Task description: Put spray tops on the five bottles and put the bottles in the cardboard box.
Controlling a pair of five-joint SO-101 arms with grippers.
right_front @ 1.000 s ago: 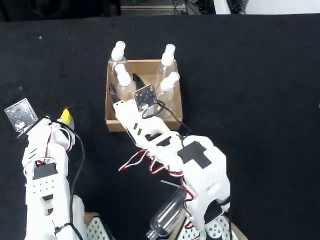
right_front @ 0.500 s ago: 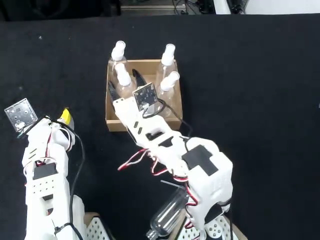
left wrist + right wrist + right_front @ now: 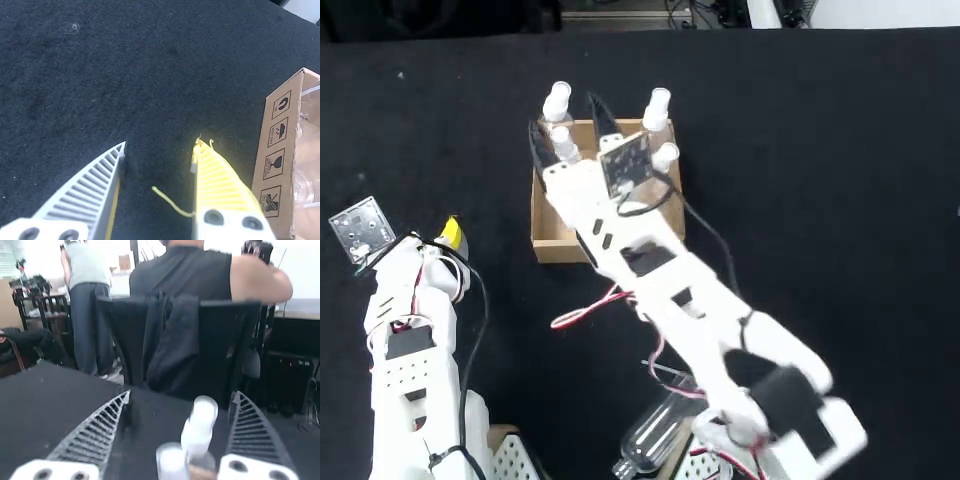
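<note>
four bottles [image 3: 656, 120] with spray tops [image 3: 557, 98] stand in the cardboard box [image 3: 548, 245]; a fifth bottle [image 3: 655, 435] lies on the table [image 3: 840, 150] under the right arm. the right gripper [image 3: 565, 122] hangs above the box's far left bottle, spread wide and gripping nothing. the left gripper [image 3: 160, 145], also parted and empty, is beside the box.
</note>
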